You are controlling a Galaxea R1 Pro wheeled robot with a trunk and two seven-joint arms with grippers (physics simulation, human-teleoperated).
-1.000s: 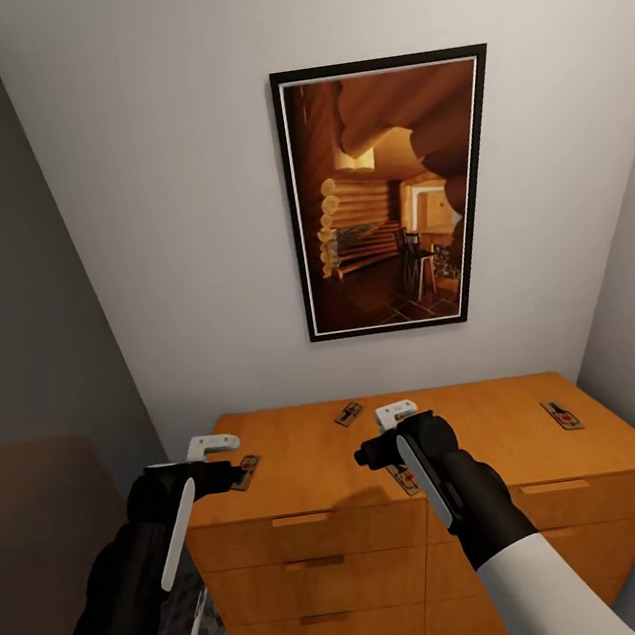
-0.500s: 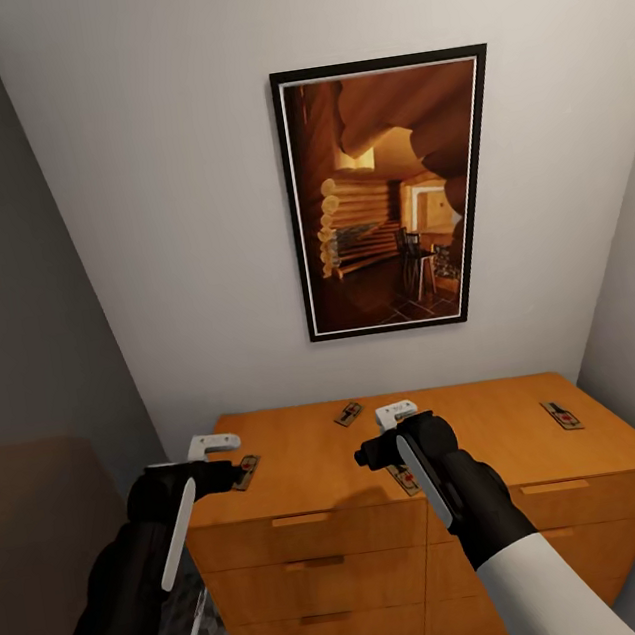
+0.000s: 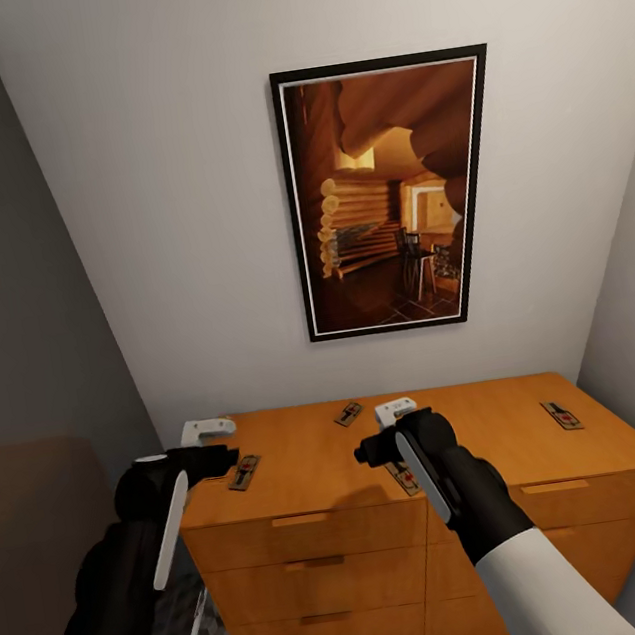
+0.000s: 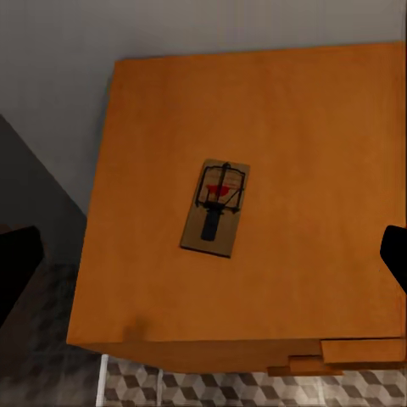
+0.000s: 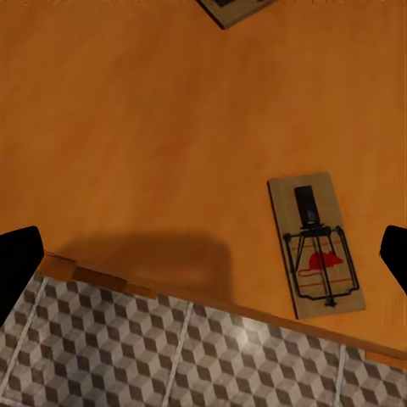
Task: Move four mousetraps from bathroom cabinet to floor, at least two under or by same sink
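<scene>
Four mousetraps lie flat on the top of the cabinet (image 3: 308,465). The left mousetrap (image 3: 243,472) is near the left front corner of the top, the back mousetrap (image 3: 348,414) lies near the wall in the middle, the right mousetrap (image 3: 562,414) is close to the right edge, and the front mousetrap (image 3: 405,477) is near the front edge, partly hidden behind the right arm. In the left wrist view the left mousetrap (image 4: 216,208) lies alone on the orange wood with its red spot visible. In the right wrist view the front mousetrap (image 5: 316,244) lies just beside the front edge of the top, and below the edge the bathroom floor (image 5: 170,356) with its cube pattern shows.

The left gripper (image 3: 208,431) hovers above the left end of the cabinet, and it holds nothing. The right gripper (image 3: 396,411) hovers over the middle of the top, above the front mousetrap, also with nothing in it. In both wrist views the dark fingertips stand far apart at the two sides, so the fingers are spread wide.

A framed picture (image 3: 393,193) of a log interior hangs on the pale wall above the cabinet.
</scene>
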